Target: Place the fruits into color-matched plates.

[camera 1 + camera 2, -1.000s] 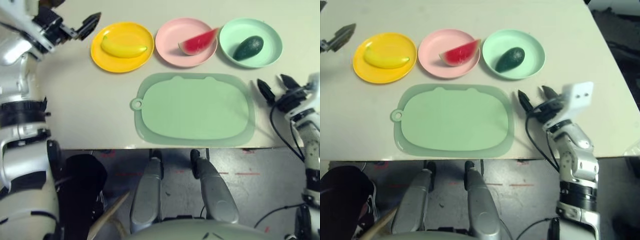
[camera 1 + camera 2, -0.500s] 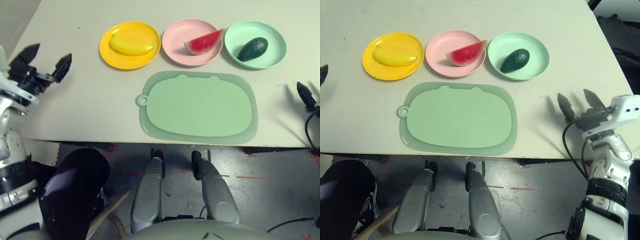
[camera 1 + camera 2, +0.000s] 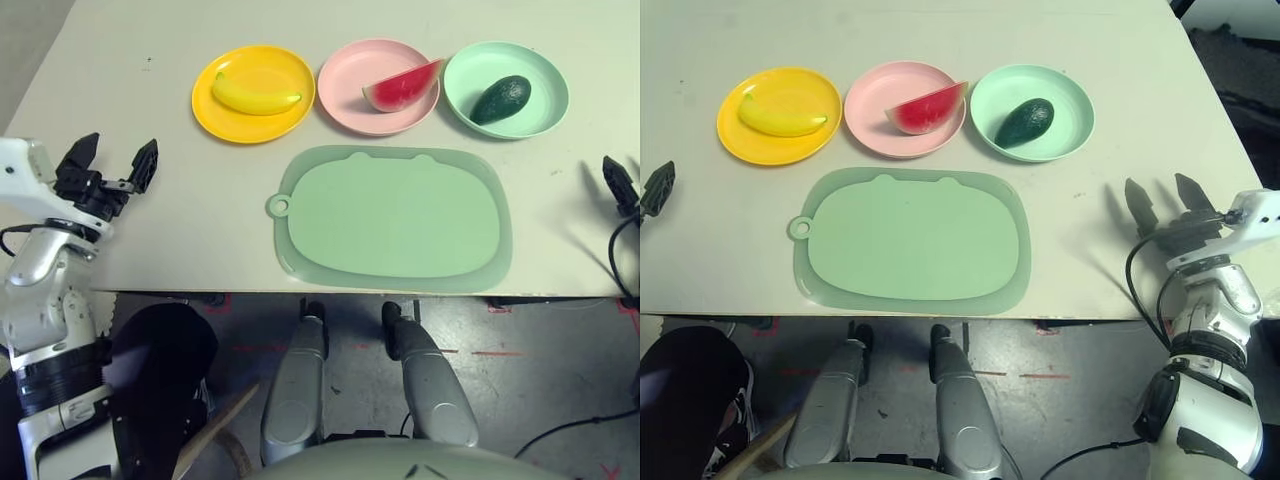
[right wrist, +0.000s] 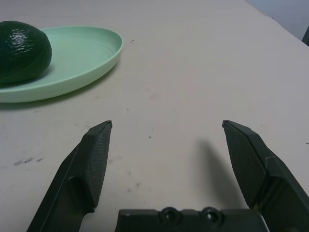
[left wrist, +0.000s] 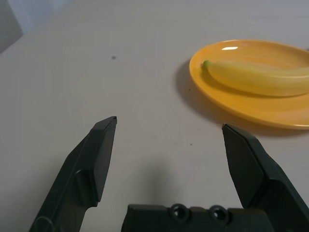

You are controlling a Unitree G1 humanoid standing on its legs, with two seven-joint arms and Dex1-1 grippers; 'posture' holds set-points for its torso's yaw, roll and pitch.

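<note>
Three plates stand in a row at the far side of the table. The yellow banana (image 3: 254, 95) lies in the yellow plate (image 3: 226, 115). The red watermelon wedge (image 3: 402, 86) rests in the pink plate (image 3: 350, 85), its tip over the rim. The dark green avocado (image 3: 499, 99) sits in the mint green plate (image 3: 540, 110). My left gripper (image 3: 113, 165) hangs open and empty over the table's near left edge, well short of the yellow plate (image 5: 270, 113). My right gripper (image 3: 1167, 200) is open and empty at the near right, below the mint plate (image 4: 91, 58).
A large pale green oblong board (image 3: 395, 212) lies in the middle of the table, just in front of the plates. The table's front edge runs right below it. Black cables (image 3: 1140, 290) hang from my right wrist.
Both arms have drawn back from the plates toward the table's near edge, left and right. The fruits and plates have not moved. The camera shifted slightly.
</note>
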